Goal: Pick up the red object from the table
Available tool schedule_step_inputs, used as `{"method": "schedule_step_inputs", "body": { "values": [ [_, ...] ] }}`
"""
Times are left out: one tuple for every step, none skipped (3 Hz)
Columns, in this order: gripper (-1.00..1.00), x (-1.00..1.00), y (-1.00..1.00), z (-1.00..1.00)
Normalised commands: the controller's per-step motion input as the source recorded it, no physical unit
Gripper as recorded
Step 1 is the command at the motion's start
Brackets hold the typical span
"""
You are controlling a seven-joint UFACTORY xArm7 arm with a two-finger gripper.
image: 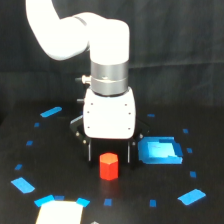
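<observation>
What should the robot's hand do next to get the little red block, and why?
Probably lower the hand further over the block, then close it gently. Its two dark fingers stand on either side of the red block, which sits upright on the black table between them or just in front; depth is hard to judge. The hand looks open, so squeezing comes before lifting.

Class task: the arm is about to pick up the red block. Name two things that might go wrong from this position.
1. The gripper is open around the red object; closing off-centre might tip the narrow block.
2. The blue square lies close beside one finger; sideways drift might catch it.
</observation>
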Motion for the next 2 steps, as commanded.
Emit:
{"method": "schedule_step_inputs", "body": {
  "values": [
    [1.0, 0.04, -1.0, -0.23],
    [-1.0, 0.34, 0.2, -0.8]
  ]
}}
